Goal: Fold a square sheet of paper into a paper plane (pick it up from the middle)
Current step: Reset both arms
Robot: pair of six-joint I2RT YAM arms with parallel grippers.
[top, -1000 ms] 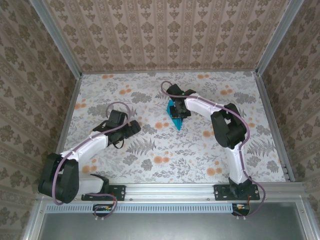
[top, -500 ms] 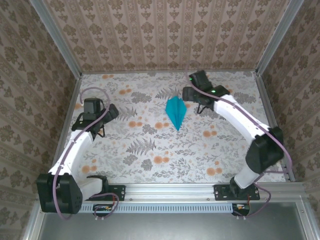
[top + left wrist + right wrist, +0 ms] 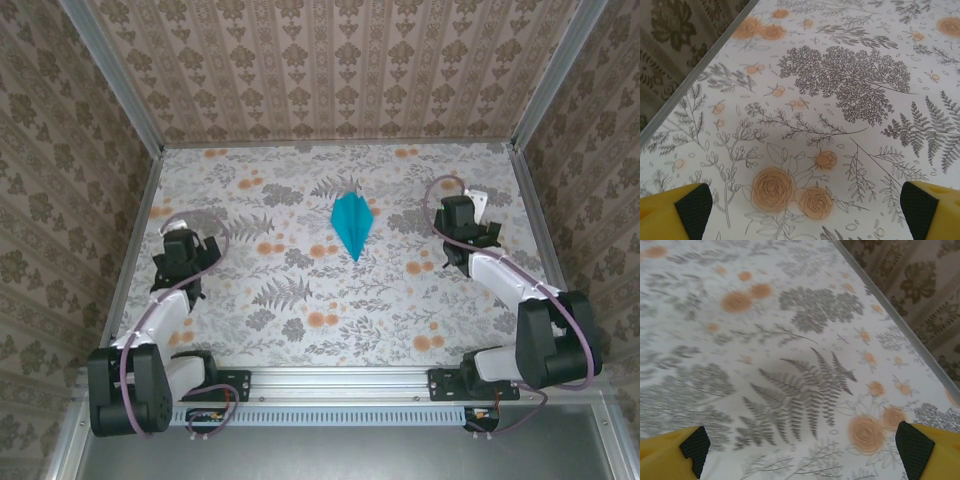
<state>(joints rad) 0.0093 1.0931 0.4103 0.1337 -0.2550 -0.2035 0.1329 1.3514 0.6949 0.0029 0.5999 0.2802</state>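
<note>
Folded paper plane flat on the tabletop, point toward the arm bases, well apart from left end effector and right end effector, both wide and empty; liable to slide or unfold if brushed.

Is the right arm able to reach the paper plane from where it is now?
Probably yes. The paper plane lies free in the middle, and nothing stands between it and the open right gripper.

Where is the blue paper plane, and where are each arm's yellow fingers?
paper plane (image 3: 352,222), top view, on its centre crease.
left fingers (image 3: 691,207), left wrist view, one finger's dark pad.
right fingers (image 3: 914,452), right wrist view, one finger's dark pad.
</note>
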